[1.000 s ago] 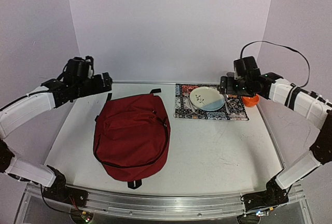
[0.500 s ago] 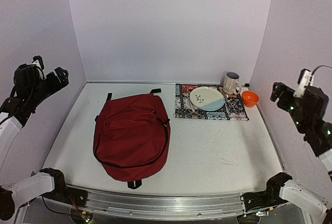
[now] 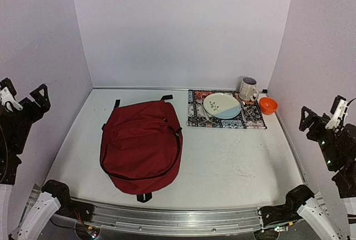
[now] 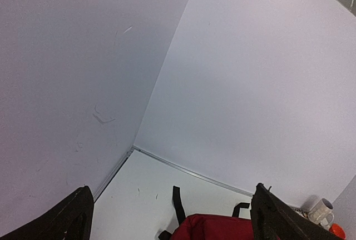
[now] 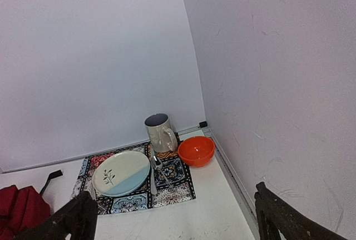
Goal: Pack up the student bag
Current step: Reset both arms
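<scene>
Partly, the bag [image 4: 222, 228] is running off the left wrist view; left gripper [image 3: 23, 93] and right gripper [image 3: 324, 112] are hovering outboard, jaws spread wide, empty.

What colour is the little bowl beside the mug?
The bowl is orange, clearest in the right wrist view.

Both arms are the same build: black joint housings, white shells on the links.

Left arm [image 3: 34, 218]: white lower link with a black joint block above it. Left tool [image 3: 23, 91]: all black, with two wedge-shaped fingers [image 4: 65, 219] and a small white part clipped beside one.

Right arm [image 3: 314, 216] matches. Right tool [image 3: 322, 111]: black, with a white clip at one finger [image 5: 285, 219] and green LEDs [image 3: 329, 163] lit on the black wrist housing.

Base lights [image 3: 92, 231] glow at both mounts. In the wrist views the fingers look matte and dark, with pointed tips.
</scene>
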Action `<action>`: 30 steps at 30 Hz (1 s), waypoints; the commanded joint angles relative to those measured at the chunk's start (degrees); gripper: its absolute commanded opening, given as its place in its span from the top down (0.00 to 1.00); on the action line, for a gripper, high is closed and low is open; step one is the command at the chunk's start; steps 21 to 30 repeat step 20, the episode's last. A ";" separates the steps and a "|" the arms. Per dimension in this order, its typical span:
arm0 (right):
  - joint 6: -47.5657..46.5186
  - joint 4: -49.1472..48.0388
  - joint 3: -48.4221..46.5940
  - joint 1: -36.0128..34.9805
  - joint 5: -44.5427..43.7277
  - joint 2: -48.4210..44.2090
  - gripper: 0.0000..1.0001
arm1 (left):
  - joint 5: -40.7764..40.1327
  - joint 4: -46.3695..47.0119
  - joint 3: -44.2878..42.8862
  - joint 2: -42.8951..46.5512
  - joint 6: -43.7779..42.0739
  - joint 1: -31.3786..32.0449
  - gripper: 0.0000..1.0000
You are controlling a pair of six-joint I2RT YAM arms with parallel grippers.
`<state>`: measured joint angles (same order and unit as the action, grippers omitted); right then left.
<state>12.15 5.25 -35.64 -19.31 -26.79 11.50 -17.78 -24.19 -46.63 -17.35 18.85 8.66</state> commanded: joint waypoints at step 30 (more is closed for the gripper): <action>-1.33 -1.03 0.88 -0.18 1.41 1.37 0.02 | -0.34 0.21 8.23 5.14 -1.15 3.23 0.01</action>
